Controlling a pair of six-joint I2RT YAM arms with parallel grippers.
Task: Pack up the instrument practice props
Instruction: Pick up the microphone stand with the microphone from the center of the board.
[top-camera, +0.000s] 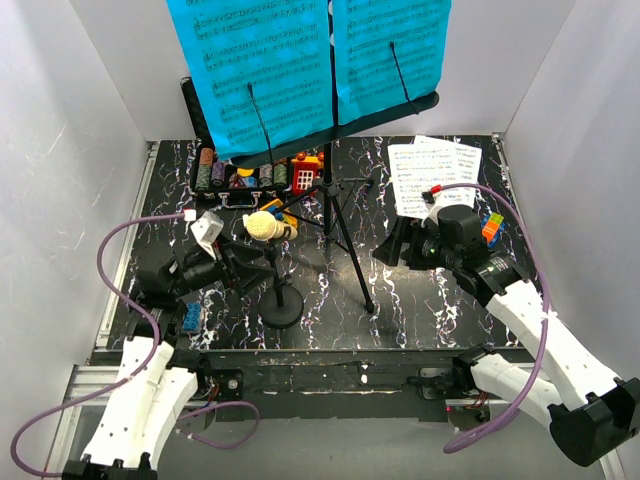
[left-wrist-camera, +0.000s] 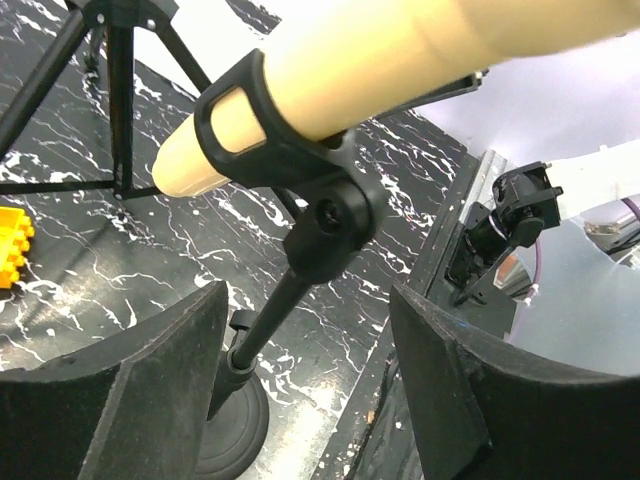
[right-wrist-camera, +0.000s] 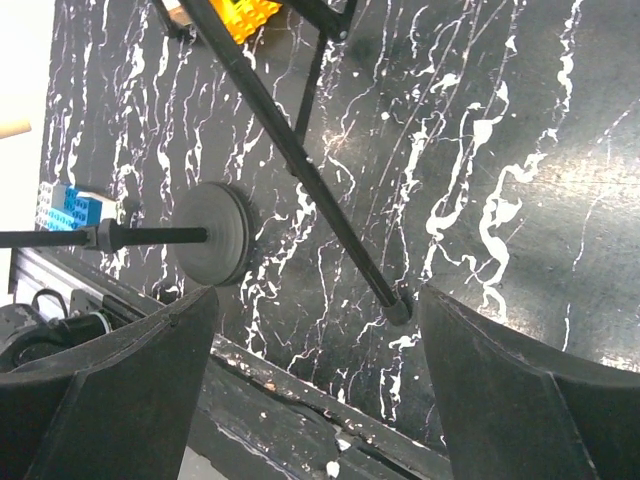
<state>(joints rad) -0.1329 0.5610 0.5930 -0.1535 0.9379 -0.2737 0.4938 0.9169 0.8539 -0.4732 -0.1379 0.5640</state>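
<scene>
straddling the mic stand below its clipped cream microphone with left gripper spread, apparently to pinch it; with right gripper likewise spread.

Behind blue sheet-music pages, black case probably mostly hidden

A robotics lab cell: plain white panels box in a black marbled table, with robot arms bolted along its near edge.

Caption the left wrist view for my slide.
Left gripper, jaws open, lined up on the mic stand holding the cream microphone.
</scene>
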